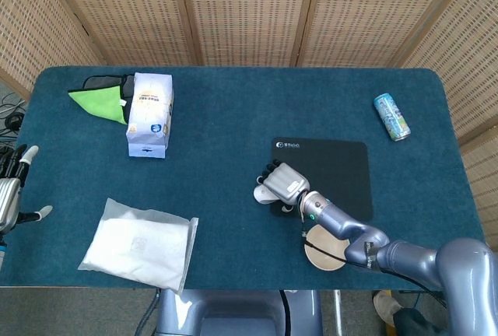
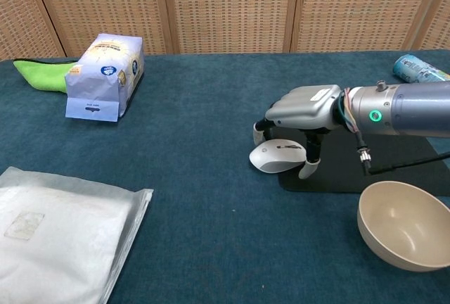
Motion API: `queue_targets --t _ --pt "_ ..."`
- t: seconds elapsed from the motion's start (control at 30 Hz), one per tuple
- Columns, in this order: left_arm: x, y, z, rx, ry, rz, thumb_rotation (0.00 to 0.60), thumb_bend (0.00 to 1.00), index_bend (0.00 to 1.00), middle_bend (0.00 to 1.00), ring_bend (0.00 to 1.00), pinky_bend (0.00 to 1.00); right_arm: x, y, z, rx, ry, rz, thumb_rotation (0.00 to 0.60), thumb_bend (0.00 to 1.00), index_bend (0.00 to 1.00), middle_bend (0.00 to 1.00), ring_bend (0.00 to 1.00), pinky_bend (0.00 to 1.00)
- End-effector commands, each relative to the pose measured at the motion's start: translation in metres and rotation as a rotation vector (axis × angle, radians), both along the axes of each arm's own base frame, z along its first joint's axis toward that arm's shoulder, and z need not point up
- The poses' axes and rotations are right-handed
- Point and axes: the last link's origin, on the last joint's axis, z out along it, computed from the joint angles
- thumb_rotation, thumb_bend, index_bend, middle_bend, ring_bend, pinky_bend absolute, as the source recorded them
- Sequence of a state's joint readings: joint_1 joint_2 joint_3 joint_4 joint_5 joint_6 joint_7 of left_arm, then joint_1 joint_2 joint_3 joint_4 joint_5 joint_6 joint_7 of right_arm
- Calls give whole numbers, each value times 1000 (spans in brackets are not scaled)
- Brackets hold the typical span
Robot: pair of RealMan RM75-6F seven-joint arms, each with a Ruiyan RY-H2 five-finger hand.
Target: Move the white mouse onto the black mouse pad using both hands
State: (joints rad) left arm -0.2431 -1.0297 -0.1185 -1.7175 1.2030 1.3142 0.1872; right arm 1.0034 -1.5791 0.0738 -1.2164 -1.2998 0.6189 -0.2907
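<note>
Fingers of the right hand curve down around the mouse, with the thumb tip low at the mouse's near right side and the other fingertips behind its far left; whether they actually touch it cannot be told, and the palm hovers just above it. Over at the worktop's left edge, the left hand shows only in the head view, fingers apart and holding nothing.

One white mouse lies straddling the near left corner of the one black pad, partly on the pad and partly on the blue cloth. Its long axis runs roughly left to right in the chest view, with the buttons and wheel toward the right, over the pad.

One tan bowl sits just in front of the pad. One can lies on its side near the far right. One paper bag lies at the far left with one green cloth beside it, and one clear plastic pouch rests at the near left.
</note>
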Motion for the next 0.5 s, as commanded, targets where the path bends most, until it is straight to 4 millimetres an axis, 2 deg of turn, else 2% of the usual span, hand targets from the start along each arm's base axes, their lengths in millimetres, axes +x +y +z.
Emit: queue_targets --t 0.03,0.17,0.27,0.5 --pt "0 0 0 1 0 -1 600 63 0 0 0 0 0 2 -4 -7 4 29 600 131 316 377 265 201" --pt "0 0 1 3 -3 -1 600 63 0 0 0 0 2 4 -7 -21 -4 71 600 342 411 479 369 320" --pt "0 0 2 5 -5 -1 600 63 0 0 0 0 4 5 -6 -25 -15 102 600 505 447 513 393 388" --pt "-2 0 0 -3 -3 4 600 64 0 0 0 0 8 4 14 -18 -18 221 600 656 461 527 402 399"
